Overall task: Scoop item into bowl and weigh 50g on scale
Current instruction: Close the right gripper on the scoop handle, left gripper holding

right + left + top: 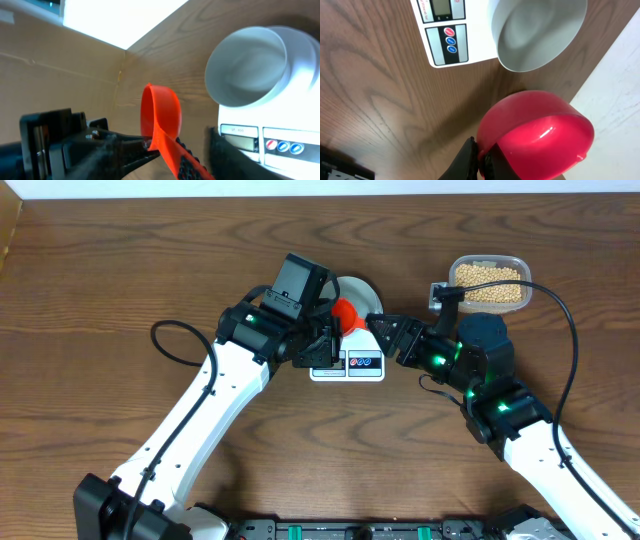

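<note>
Dark wood-grain table [100, 280] is seen across the whole overhead view, with a pale wall strip along the top edge; the scale [365, 363] is placed at centre frame, display and round buttons toward the bottom; the bowl [362, 285] is set on its upper end, partly hidden by the arms, and in the left wrist view its bare grey inside [535, 30] is shown at top centre, beside the scale panel [445, 35]; the beans [488, 283] are heaped in a clear tub [486, 259] at upper right, well apart from the bowl; the left gripper [332, 335] is clenched on a red scoop [345, 313], the fingers [470, 160] being pinched at the base of the cup at bottom centre, and the cup [540, 135] is held tilted just beside the bowl; the right gripper [378, 328] is brought close to the scoop from the right; in the right wrist view the handle [185, 160] is seen low at centre, with one blurred dark finger [225, 155] to its right; whether those jaws are closed on the handle cannot be told.
</note>
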Tool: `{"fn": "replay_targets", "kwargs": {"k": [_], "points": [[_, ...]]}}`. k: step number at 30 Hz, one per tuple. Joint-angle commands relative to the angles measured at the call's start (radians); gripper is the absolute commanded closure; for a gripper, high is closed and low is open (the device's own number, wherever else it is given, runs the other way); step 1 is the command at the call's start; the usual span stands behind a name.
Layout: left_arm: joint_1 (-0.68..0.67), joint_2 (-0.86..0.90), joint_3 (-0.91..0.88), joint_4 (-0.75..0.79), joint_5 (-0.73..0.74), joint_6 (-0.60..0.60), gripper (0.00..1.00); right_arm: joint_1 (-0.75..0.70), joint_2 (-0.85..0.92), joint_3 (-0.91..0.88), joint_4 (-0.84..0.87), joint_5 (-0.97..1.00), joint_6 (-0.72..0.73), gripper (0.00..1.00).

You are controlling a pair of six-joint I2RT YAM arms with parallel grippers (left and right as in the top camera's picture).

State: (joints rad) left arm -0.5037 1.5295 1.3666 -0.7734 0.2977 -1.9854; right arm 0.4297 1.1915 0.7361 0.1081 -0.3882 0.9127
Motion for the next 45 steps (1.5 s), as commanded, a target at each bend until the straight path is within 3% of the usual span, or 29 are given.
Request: {"fn": "replay_targets", "kwargs": {"k": [1, 15, 24, 35, 45], "points": [[0.004, -0.013, 0.014, -0.002, 0.004, 0.013, 0.92, 0.003, 0.006, 0.014, 0.000, -0.009, -0.010, 0.56], [0.003, -0.013, 0.014, -0.002, 0.008, 0.013, 0.93, 0.003, 0.006, 0.014, 0.001, -0.023, -0.009, 0.49], [0.002, -0.013, 0.014, -0.002, 0.008, 0.013, 0.93, 0.003, 0.006, 0.014, 0.001, -0.030, -0.009, 0.56], [-0.019, -0.013, 0.014, 0.014, 0.007, 0.013, 0.93, 0.003, 0.006, 0.014, 0.001, -0.033, -0.009, 0.56], [-0.020, -0.013, 0.014, 0.013, 0.008, 0.013, 0.93, 0.004, 0.006, 0.014, 0.002, -0.033, -0.009, 0.66]]}}
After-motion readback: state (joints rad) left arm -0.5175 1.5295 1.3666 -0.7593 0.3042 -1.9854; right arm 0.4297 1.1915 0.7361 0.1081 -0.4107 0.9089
